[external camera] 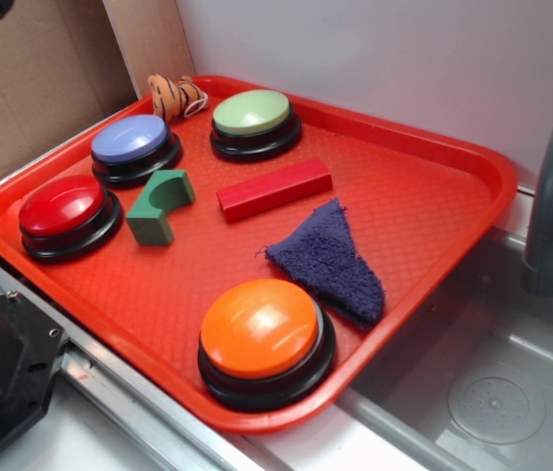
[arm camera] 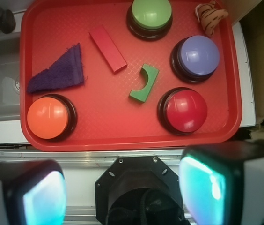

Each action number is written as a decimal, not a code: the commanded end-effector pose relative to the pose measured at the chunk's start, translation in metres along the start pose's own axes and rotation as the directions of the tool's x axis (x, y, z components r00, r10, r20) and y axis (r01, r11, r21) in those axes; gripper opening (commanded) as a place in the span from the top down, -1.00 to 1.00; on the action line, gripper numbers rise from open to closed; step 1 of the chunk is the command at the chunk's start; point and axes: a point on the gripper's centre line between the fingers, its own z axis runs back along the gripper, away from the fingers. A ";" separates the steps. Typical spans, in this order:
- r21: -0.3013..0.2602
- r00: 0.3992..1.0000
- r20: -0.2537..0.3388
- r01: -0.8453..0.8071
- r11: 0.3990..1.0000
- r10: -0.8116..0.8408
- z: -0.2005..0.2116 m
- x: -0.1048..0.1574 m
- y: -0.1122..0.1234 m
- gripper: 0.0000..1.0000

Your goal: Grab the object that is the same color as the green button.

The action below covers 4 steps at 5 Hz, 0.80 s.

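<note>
While the arm is held high over the tray, the wrist view takes in every candidate at once.
Tool (arm camera: 122, 194): fingers spread wide and empty, well above the tray's near edge; only the wrist view shows it.
Green block (arm camera: 144, 83): lies flat on the tray with its arch cut-out facing the red block, free on all sides, between the red button (arm camera: 184, 109) and the red block (arm camera: 107, 48); the only loose piece in green, so judged the thing to take.
Green button (arm camera: 151, 14): at the tray's far edge; serves only as the colour reference.
Blue button (arm camera: 197, 56): just beyond the green block, near enough to crowd a finger.
Red block: lies slantwise toward the tray's middle, apart from the green block; wrong colour.
Purple cloth (arm camera: 59, 71): crumpled triangle beside the orange button (arm camera: 49, 117), well apart from the target.
Striped toy (arm camera: 210, 16): in the tray's far corner.
Red tray (external camera: 453, 167): rests on the surface beside a sink (external camera: 492, 392).
Next move, judged: descend over the green block, fingers straddling its narrow sides.
</note>
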 end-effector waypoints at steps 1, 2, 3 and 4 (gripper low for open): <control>0.000 1.000 0.000 0.000 1.000 0.000 0.000 0.000 0.000 -1.00; 0.061 1.000 -0.017 0.001 0.998 0.000 -0.021 0.020 0.001 -1.00; 0.091 0.998 -0.015 -0.063 0.994 0.065 -0.053 0.040 0.006 -1.00; 0.136 0.984 -0.020 -0.171 0.976 0.176 -0.105 0.068 0.021 -1.00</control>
